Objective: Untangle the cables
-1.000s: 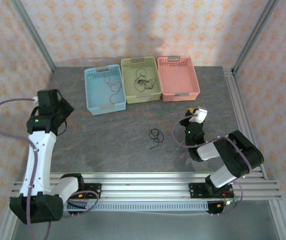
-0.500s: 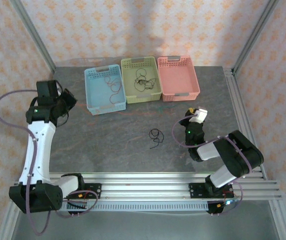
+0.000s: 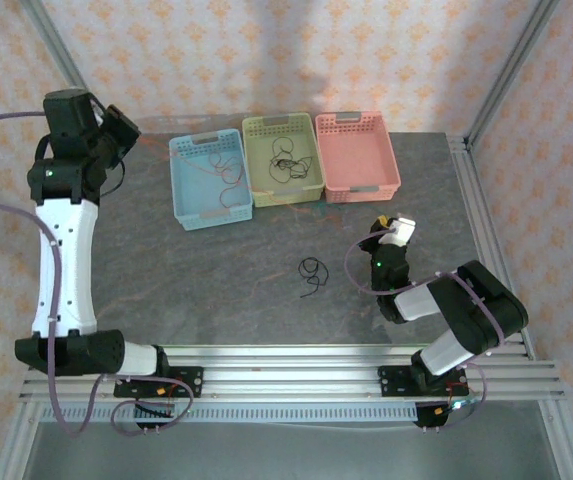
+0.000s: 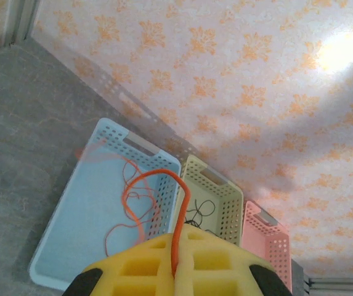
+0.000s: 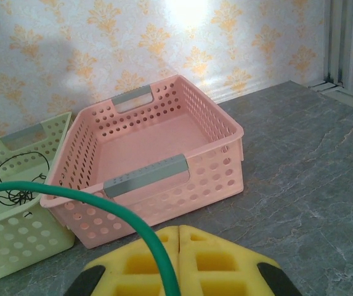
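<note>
My left gripper is raised high over the table's far left. Its yellow pads are shut on a red-orange cable, which arches up from the pads and trails down toward the blue basket. More thin red-orange cables lie in that basket. Black cables curl in the green basket. One small black cable lies loose mid-table. My right gripper rests low at the right, its pads shut on a green cable. The green cable arcs across the front of its left pad.
The pink basket stands right of the green one, just ahead of my right gripper. All three baskets sit in a row at the back. Metal frame posts rise at the table's corners.
My left arm has lifted and swung back toward the far left corner, carrying the red-orange cable with it. The right arm and the loose black cable have stayed put.
</note>
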Controlling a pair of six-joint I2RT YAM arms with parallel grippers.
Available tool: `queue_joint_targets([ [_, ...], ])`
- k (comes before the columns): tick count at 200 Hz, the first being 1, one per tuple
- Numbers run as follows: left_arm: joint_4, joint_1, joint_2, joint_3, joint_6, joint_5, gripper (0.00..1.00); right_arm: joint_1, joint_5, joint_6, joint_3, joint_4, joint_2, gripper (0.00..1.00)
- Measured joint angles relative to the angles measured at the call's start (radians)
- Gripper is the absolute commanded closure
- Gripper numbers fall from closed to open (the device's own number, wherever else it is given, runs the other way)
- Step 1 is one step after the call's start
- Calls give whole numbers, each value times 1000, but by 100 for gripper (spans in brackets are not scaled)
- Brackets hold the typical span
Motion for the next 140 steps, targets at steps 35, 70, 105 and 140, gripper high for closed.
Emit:
queue_joint_targets([
  [35,-6,-2,85,65,-3,-41,100,0,-3,3,0,0,3,100],
  [70,-24,133,120,97,-26,-48,100,0,-3,3,0,0,3,100],
  [105,-10,326,134,59,-70,-36,100,0,-3,3,0,0,3,100],
  [140,21,397,154,-68,-119,14,100,0,-3,3,2,0,3,100],
])
